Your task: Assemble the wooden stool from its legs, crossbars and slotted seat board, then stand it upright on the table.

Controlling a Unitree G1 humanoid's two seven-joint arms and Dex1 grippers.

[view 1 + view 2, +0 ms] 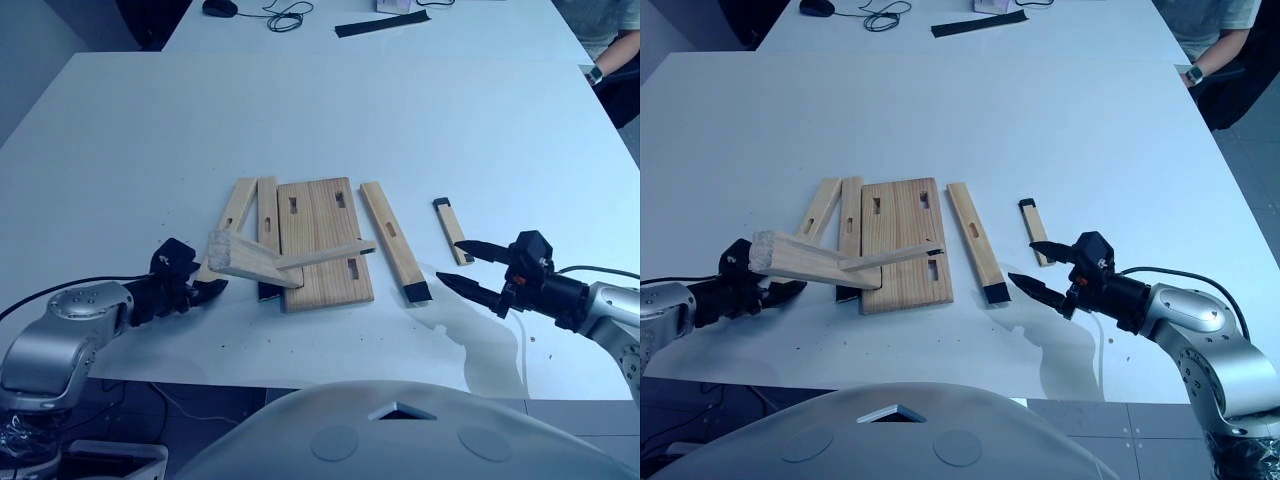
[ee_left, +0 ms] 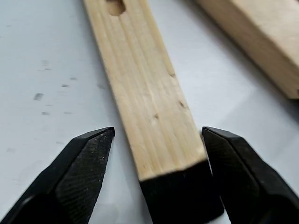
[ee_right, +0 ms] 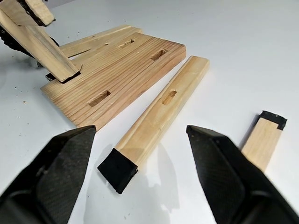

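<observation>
Lower left in the left eye view, my left gripper [image 1: 202,286] has its fingers [image 2: 86,168] spread, unclosed, straddling the black-capped end of a leg [image 2: 149,107] flat on the counter [image 1: 400,120]; its length runs straight away from them. My right gripper [image 1: 450,260] hangs wide, empty.

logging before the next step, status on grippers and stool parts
Left gripper open, straddling a leg at its black-tipped end. Right gripper open, beside the right leg. Seat board flat, stool partly assembled. Joined leg piece stands up from a slot in the board.
</observation>
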